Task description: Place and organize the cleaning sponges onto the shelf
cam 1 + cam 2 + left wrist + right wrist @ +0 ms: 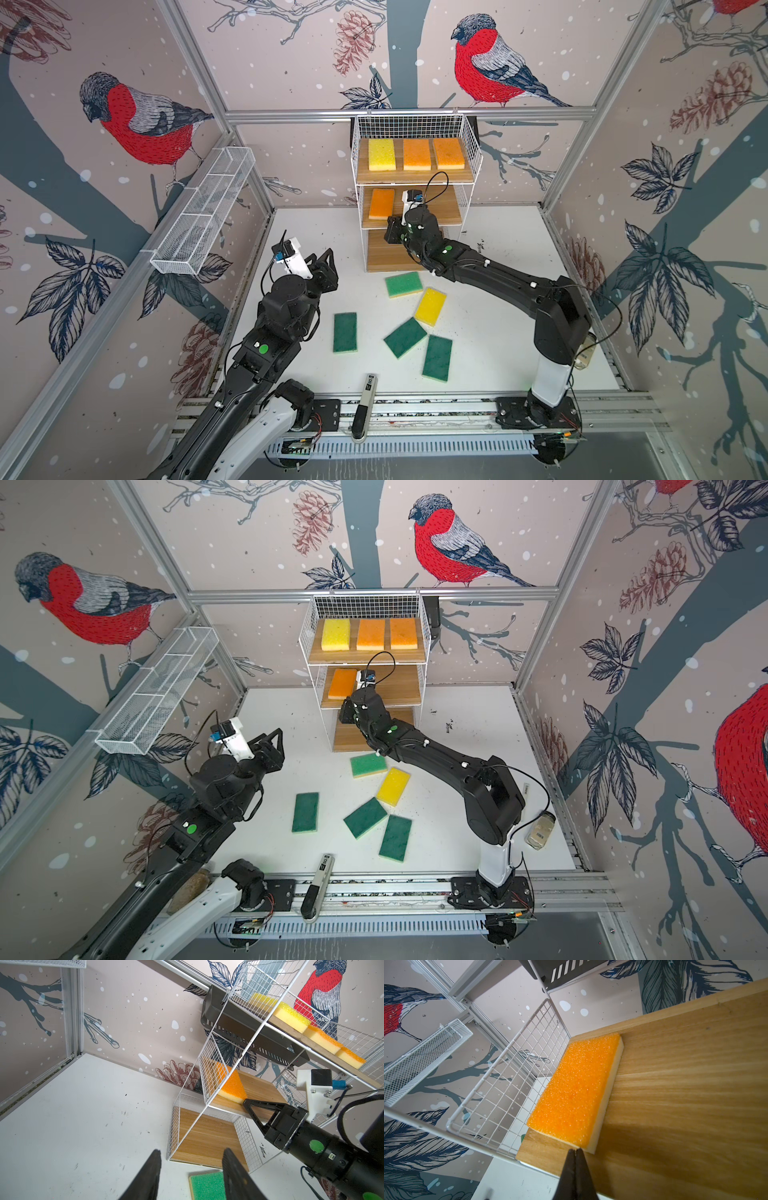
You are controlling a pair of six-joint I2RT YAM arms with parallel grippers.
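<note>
The shelf (415, 176) stands at the back of the table. Its top board carries a yellow sponge (381, 154) and two orange sponges (417, 154) (449, 153). On the middle board lies a third orange sponge (575, 1093). My right gripper (575, 1149) is shut and empty, its tips at that sponge's near corner. My left gripper (191, 1150) hovers open and empty left of the shelf. On the table lie a light green sponge (403, 284), a yellow sponge (430, 306) and three dark green sponges (345, 332) (405, 337) (437, 358).
A long white mesh basket (203, 212) hangs on the left wall. A black-and-white hand tool (363, 409) lies over the front rail. A small jar (540, 830) stands beside the right arm's base. The shelf's bottom board (205, 1140) is bare.
</note>
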